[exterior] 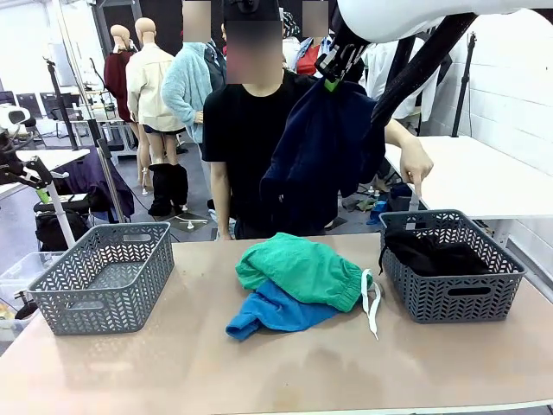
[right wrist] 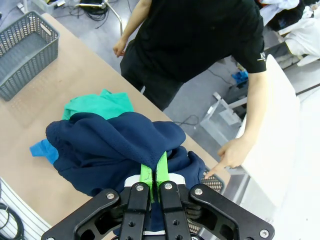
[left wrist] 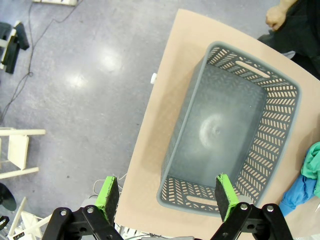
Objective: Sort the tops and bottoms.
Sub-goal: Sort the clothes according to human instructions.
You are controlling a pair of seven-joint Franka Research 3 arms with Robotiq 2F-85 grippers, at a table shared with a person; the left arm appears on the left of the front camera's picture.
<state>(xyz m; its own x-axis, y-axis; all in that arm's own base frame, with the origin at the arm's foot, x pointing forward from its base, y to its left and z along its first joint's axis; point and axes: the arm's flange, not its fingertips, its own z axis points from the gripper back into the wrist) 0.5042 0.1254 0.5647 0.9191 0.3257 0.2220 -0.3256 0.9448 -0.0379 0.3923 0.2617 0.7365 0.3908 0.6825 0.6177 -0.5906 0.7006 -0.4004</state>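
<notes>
My right gripper is high above the table's far side, shut on a dark navy garment that hangs down in front of the person. In the right wrist view the pads pinch the navy fabric. Green shorts with a white drawstring lie mid-table on top of a blue garment. A black garment lies in the right grey basket. My left gripper is open above the near end of the empty left basket.
The person stands at the far side, one hand pointing a finger down at the right basket. The left grey basket stands at the table's left. A white table is behind at the right.
</notes>
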